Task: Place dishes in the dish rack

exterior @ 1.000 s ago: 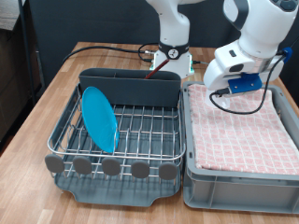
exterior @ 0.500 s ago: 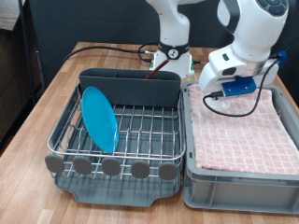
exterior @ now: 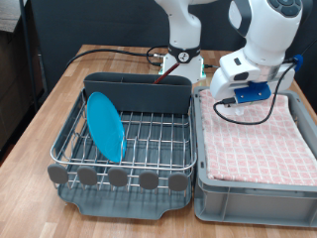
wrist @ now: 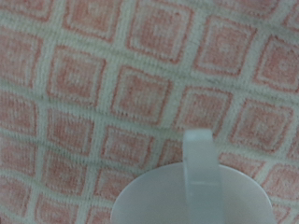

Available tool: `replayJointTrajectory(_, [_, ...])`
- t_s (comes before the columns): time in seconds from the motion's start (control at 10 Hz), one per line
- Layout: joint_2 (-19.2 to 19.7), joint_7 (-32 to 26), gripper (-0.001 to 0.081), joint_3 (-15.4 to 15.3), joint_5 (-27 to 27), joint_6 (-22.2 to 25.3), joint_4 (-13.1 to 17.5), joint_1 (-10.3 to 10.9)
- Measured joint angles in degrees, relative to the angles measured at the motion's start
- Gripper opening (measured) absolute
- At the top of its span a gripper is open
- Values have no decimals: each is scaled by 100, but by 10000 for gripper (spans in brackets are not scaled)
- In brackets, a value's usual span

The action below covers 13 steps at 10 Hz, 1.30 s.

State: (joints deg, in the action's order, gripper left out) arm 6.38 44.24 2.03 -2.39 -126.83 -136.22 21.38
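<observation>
Jaws unreadable: whether the gripper is clenched cannot be told as it hangs over the pink checked cloth; a white cup lies below, light-blue plate upright in the dish rack.

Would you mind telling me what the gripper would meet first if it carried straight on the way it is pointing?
Most likely the white cup, with the pink checked cloth of the grey bin under it; depth is unclear.

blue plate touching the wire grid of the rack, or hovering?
Touching. In the exterior view the light-blue plate stands on edge, tilted, with its lower rim resting among the wires of the dish rack; no gap shows beneath it.
</observation>
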Motion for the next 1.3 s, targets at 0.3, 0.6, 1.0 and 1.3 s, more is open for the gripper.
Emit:
replayJointTrajectory(0.3, [55,-6,802,26,-19,-185,-76,0])
replayJointTrajectory(0.6, [87,0,795,42,-44,-194,-100,0])
replayJointTrajectory(1.0, [93,0,446,44,-88,-256,-148,0])
replayJointTrajectory(1.3, [93,11,107,49,-94,-363,-171,0])
